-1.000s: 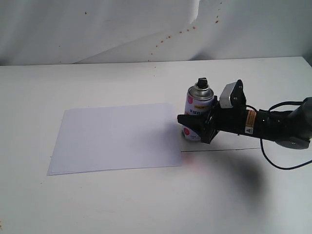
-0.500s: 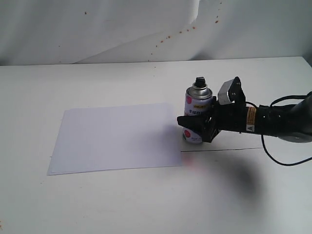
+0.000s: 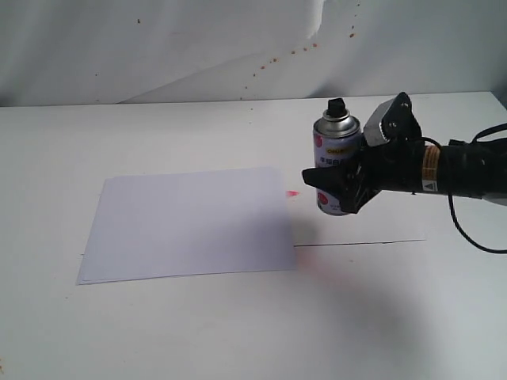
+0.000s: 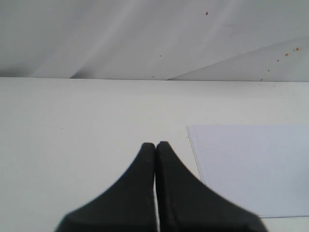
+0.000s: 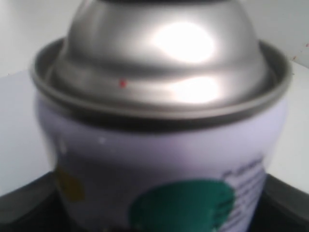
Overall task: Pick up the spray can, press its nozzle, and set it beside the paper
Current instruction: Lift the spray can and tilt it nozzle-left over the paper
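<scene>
The spray can (image 3: 334, 152), white with a pink dot, yellow band, silver shoulder and black nozzle, hangs upright above the table, right of the paper (image 3: 188, 223). My right gripper (image 3: 337, 190) is shut on its lower body from the right. In the right wrist view the spray can (image 5: 164, 145) fills the frame, showing a green dot and the silver shoulder. My left gripper (image 4: 155, 145) is shut with nothing in it, over bare table; the paper (image 4: 251, 164) lies beside it. The left arm is out of the exterior view.
A wrinkled white backdrop sheet (image 3: 158, 47) with small reddish specks hangs behind the table. A thin dark line (image 3: 360, 242) runs along the table under the right arm. A small red mark (image 3: 292, 193) sits by the paper's right corner.
My right gripper has lifted the spray can off the table and carried it a little to the right and up. The paper has not moved.
</scene>
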### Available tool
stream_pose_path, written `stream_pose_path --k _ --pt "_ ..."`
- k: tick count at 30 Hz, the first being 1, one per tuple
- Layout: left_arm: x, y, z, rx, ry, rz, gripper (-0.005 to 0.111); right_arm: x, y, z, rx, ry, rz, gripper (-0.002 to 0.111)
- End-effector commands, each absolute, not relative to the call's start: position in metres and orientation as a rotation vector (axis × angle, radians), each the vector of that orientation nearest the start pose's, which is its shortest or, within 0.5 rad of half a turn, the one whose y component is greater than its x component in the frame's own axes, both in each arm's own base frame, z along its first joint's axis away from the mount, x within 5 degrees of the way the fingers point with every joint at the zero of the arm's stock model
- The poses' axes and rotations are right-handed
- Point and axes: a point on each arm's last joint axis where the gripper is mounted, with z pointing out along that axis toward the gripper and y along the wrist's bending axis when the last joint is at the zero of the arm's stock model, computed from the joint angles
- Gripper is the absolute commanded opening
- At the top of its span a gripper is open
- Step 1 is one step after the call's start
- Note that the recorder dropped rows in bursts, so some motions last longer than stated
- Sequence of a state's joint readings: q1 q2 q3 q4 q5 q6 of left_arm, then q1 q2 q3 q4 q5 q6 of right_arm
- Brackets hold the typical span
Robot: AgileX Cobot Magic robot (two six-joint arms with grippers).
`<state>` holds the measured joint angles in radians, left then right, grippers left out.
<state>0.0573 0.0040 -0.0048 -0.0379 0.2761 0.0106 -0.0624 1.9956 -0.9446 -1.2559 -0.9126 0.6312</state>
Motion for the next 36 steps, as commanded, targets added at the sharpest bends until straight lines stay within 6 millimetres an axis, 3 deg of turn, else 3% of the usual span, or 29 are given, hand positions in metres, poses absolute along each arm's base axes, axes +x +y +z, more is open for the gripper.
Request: stream_pose_path --k 1,6,11,22,30,36 --pt "0.055 0.002 0.189 -0.069 1.748 0.013 0.0 0.358 0.061 0.16 -0.835 1.792 0.537 0.0" --pt "0.055 0.002 0.189 -0.069 1.748 0.013 0.0 0.351 0.08 0.17 -0.819 1.905 0.395 0.0" --pt "0.055 0.002 0.189 -0.069 1.748 0.013 0.0 0.343 0.103 0.186 -0.887 1.87 0.371 0.0" --pt "0.055 0.002 0.189 -0.069 1.748 0.013 0.0 0.335 0.146 0.194 -1.029 1.945 0.109 0.0" --pt "0.055 0.002 0.189 -0.069 1.748 0.013 0.0 0.334 0.173 0.209 -1.117 1.877 0.006 0.0" --pt "0.055 0.002 0.189 -0.069 1.748 0.013 0.0 0.334 0.184 0.216 -1.209 1.845 -0.17 0.0"
